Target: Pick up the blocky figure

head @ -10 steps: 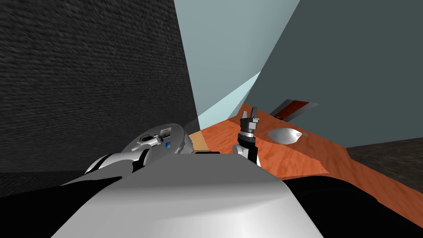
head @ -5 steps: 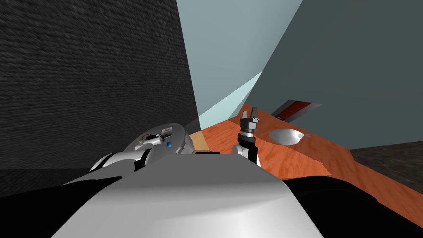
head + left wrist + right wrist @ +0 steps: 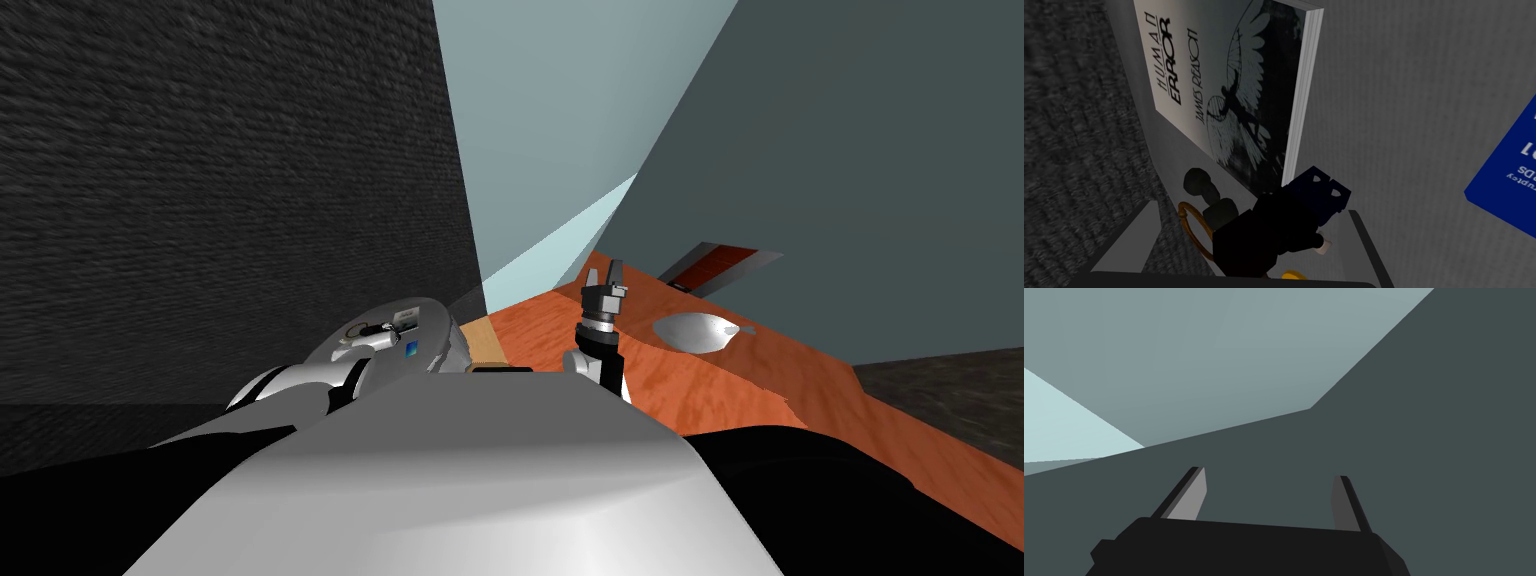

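- The left gripper (image 3: 1249, 207) straddles the dark blocky figure (image 3: 1284, 225) with its fingers apart; closing and lifting are not yet done.
- The right gripper (image 3: 1269, 473) is idle, its fingers spread.

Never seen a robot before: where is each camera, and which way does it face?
Head: steeply down at a grey table and wooden table; both forearms show.
Left wrist: on that hand, along the open left gripper at the blocky figure.
Right wrist: on that hand, past the open right gripper at walls.
Head and left wrist share the blue item.
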You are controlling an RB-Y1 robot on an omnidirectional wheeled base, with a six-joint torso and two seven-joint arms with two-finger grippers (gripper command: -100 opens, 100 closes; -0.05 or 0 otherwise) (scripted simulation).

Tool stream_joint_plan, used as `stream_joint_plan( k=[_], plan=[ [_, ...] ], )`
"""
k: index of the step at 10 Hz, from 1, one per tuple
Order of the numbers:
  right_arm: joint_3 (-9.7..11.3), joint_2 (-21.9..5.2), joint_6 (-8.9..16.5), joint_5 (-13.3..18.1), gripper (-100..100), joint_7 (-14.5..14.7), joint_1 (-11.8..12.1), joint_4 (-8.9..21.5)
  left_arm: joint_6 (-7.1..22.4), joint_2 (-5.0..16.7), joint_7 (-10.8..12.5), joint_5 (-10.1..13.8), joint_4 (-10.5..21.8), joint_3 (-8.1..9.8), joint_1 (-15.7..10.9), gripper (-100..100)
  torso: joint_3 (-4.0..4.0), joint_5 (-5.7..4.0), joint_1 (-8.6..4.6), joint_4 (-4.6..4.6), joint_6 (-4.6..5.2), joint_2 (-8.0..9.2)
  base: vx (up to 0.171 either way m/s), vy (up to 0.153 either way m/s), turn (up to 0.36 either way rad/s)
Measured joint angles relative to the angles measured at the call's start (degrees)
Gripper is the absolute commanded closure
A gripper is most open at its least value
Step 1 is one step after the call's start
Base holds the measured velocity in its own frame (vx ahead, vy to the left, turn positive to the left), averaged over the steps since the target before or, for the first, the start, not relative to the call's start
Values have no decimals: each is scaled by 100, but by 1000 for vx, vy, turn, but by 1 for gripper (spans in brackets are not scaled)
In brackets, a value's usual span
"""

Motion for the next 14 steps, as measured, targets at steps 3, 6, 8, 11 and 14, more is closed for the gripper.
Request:
stream_joint_plan(
  k=[3, 6, 8, 11, 14],
  plan=[
    [0, 0, 0, 0, 0, 0, 0, 0, 184, -134, 762, -826, -426, -120, 104, -100, -1, 2, 11, 0, -1, -1, 1, 29, 42],
    [0, 0, 0, 0, 0, 0, 0, 0, 110, -109, 981, -724, -452, -334, -93, -100, 0, -6, -5, 7, 14, -7, -1, 4, -6],
    [0, 0, 0, 0, 0, 0, 0, 0, 2, -139, 995, -785, -120, -302, -141, -100, -2, -4, -6, 4, 8, -7, 0, 0, 0],
    [0, 0, 0, 0, 0, 0, 0, 0, -17, -137, 989, -778, -96, -305, -149, 100, -1, -2, -3, 2, 5, -4, 0, 0, 0],
    [0, 0, 0, 0, 0, 0, 0, 0, -14, -137, 989, -778, -95, -305, -149, 0, 0, -3, -5, 3, 6, -3, 0, 0, 0]
  ],
)
